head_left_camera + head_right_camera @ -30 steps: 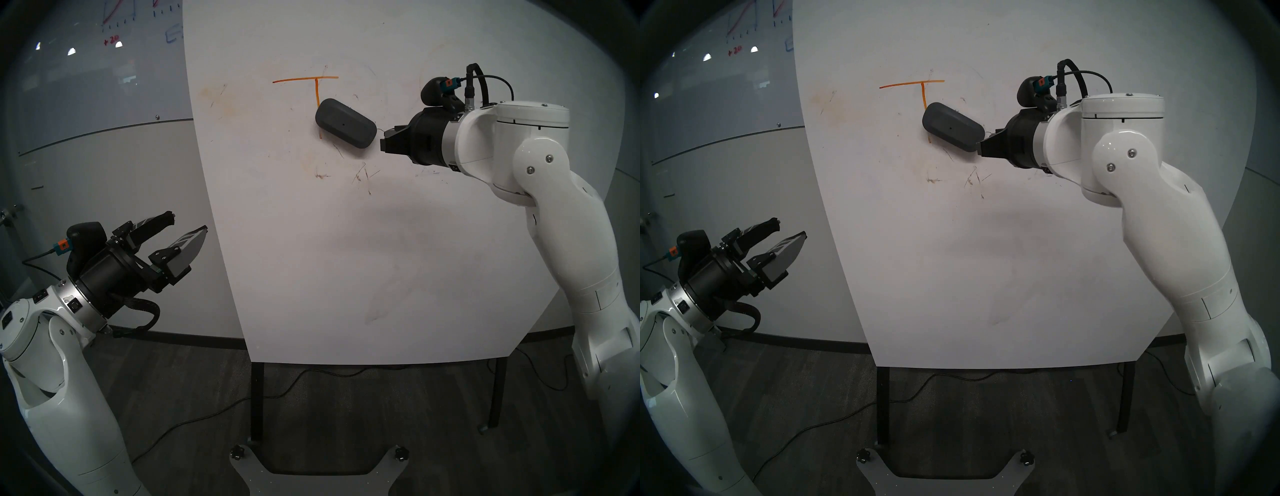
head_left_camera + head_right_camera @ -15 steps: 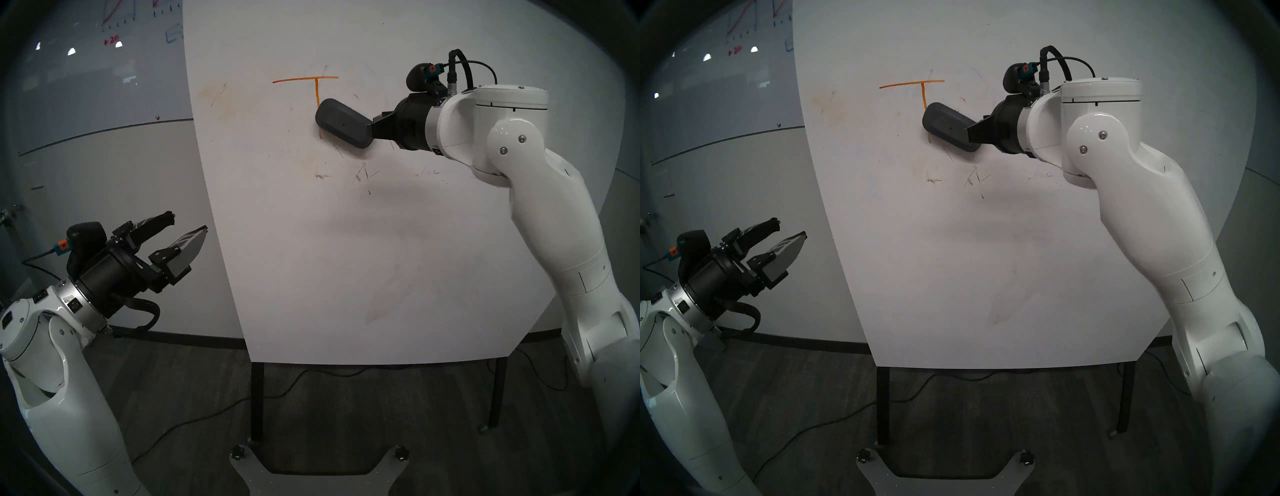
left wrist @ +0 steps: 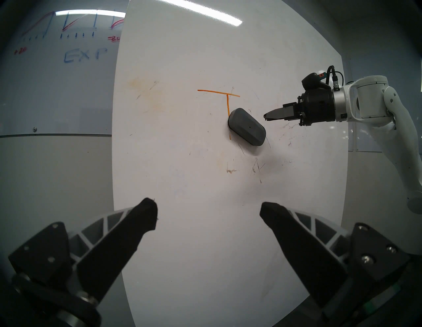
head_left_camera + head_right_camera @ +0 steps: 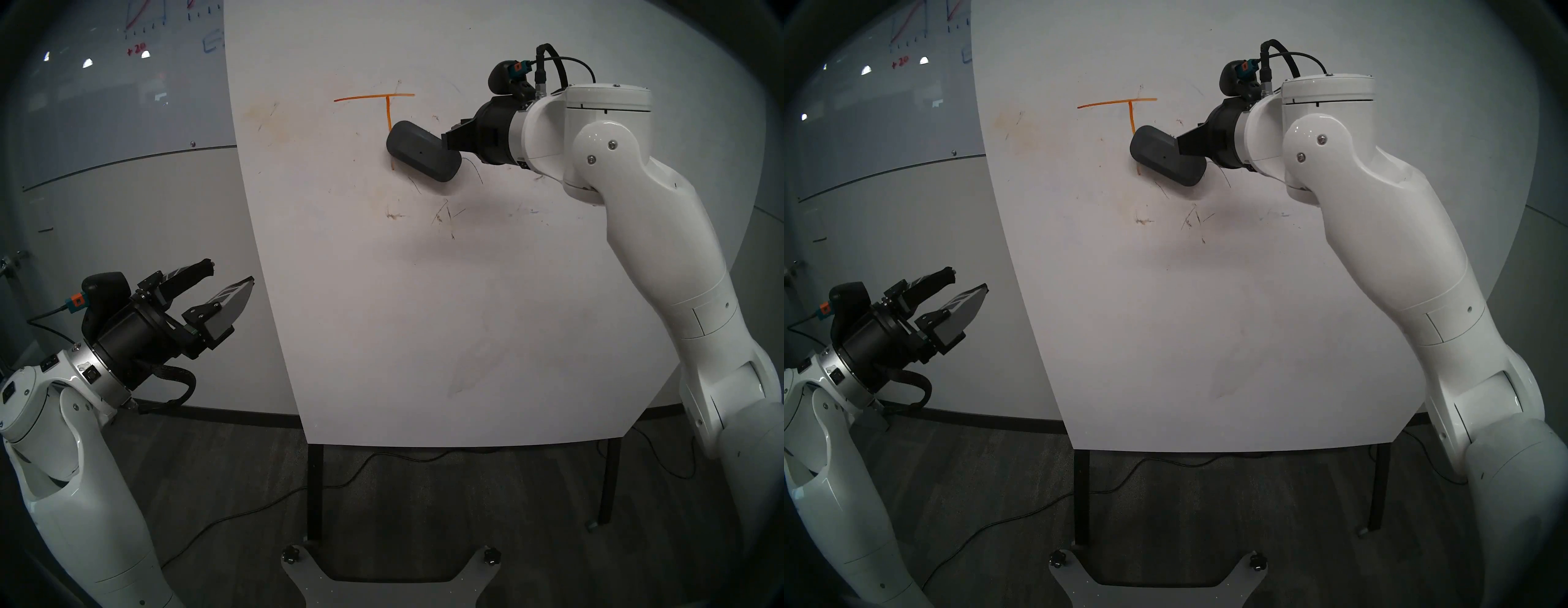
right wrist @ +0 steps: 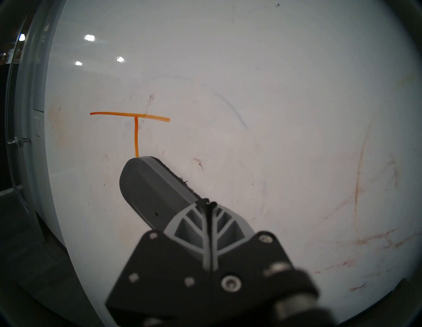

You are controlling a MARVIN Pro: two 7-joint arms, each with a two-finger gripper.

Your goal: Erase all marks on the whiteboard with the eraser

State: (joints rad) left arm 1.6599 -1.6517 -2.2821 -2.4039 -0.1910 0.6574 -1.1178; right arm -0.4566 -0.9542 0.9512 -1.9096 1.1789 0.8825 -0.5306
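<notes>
The whiteboard (image 4: pixel 424 318) stands upright in front of me. An orange "T" mark (image 4: pixel 373 97) (image 5: pixel 130 114) is drawn on it, with faint dark scribbles (image 4: pixel 443 216) and pale orange smudges (image 4: pixel 259 114) around. The dark grey eraser (image 4: pixel 420 150) (image 3: pixel 247 130) clings to the board, tilted, covering the T's stem. My right gripper (image 4: pixel 445 140) (image 5: pixel 207 202) is shut on nothing, its tips at the eraser's upper right end. The left wrist view shows the right gripper (image 3: pixel 266 116) a little apart from the eraser. My left gripper (image 4: pixel 231 271) (image 3: pixel 209 212) hangs open at the lower left, empty.
A greyish glass board (image 4: pixel 127 85) with red and blue graph drawings hangs on the wall to the left. Below the whiteboard are its dark legs (image 4: pixel 315 492), cables on the floor (image 4: pixel 237 516) and my base plate (image 4: pixel 390 573).
My right gripper has moved up and to the left, from beside the eraser's lower right end to its upper right end. The eraser and the left arm have not moved.
</notes>
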